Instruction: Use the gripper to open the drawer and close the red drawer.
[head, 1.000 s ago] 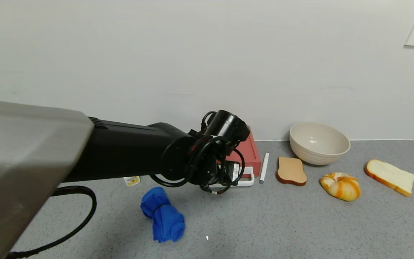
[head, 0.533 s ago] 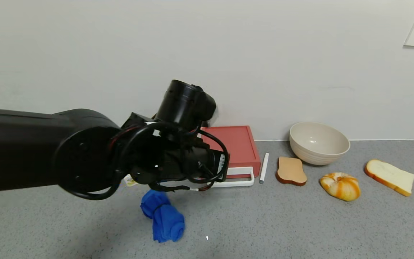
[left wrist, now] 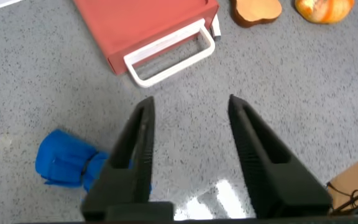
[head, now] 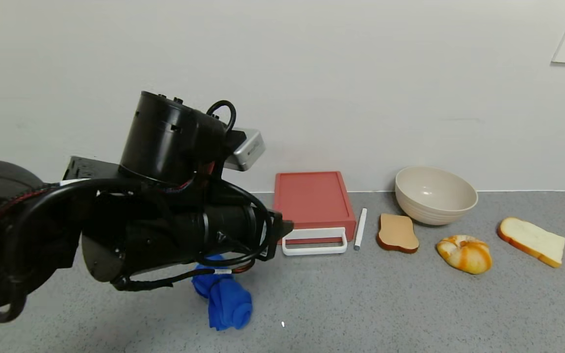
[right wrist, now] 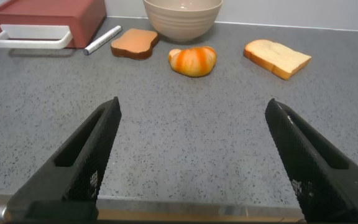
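Observation:
The red drawer [head: 313, 197] lies flat against the wall, its tray looking pushed in and its white loop handle [head: 314, 242] facing me. My left gripper [head: 282, 229] hovers just left of that handle, pointing toward it. In the left wrist view the left gripper [left wrist: 190, 102] is open, with only grey table between its fingers [left wrist: 140, 130]; the drawer [left wrist: 143, 23] and the handle [left wrist: 169, 55] lie a little beyond the tips. My right gripper [right wrist: 192, 106] stands wide open and empty near the table's front edge, far from the drawer [right wrist: 48, 14].
A rolled blue cloth [head: 223, 296] lies under the left arm. Right of the drawer are a white pen [head: 360, 235], a brown toast slice [head: 398, 233], a beige bowl [head: 434, 193], a croissant [head: 464, 252] and a white bread slice [head: 532, 240]. The wall stands close behind.
My left arm has drawn back to the left and nearer, off the drawer's handle, and its jaws have opened. The drawer has stayed in place.

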You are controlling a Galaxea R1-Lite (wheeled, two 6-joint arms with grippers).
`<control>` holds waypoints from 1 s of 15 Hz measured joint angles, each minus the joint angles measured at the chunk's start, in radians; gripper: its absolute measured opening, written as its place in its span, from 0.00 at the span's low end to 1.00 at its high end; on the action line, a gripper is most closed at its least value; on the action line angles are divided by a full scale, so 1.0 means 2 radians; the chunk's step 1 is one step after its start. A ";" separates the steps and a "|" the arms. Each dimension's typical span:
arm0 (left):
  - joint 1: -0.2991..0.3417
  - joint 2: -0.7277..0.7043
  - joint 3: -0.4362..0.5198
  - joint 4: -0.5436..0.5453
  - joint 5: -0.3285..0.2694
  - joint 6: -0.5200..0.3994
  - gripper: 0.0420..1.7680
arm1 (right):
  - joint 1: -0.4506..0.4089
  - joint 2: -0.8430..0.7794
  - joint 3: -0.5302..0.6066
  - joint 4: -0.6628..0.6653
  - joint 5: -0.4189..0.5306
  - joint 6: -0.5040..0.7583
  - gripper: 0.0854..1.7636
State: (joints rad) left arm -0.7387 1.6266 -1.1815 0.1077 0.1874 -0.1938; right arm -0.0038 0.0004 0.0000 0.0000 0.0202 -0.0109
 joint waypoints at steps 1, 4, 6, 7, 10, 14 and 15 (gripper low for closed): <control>0.000 -0.007 0.005 0.000 0.000 0.001 0.58 | 0.000 0.000 0.000 0.000 0.000 0.000 0.97; 0.003 -0.017 0.009 0.000 0.001 0.002 0.70 | 0.000 0.000 0.000 0.000 0.000 0.000 0.97; 0.004 -0.021 0.010 0.000 0.001 0.003 0.76 | 0.000 0.000 0.000 0.000 0.000 0.000 0.97; 0.006 -0.025 0.011 0.003 0.002 0.005 0.79 | 0.000 0.000 0.000 0.000 0.000 0.000 0.97; 0.013 -0.051 0.026 0.005 0.002 0.024 0.84 | 0.000 0.000 0.000 0.000 0.000 0.000 0.97; 0.020 -0.118 0.077 0.007 0.003 0.056 0.89 | 0.000 0.000 0.000 0.000 0.000 0.000 0.97; 0.023 -0.140 0.090 0.008 0.004 0.063 0.90 | 0.000 0.000 0.000 0.000 0.000 0.000 0.97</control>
State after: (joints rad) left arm -0.6926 1.3466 -1.0019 0.1236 0.1947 -0.0683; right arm -0.0047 0.0004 0.0000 0.0000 0.0206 -0.0100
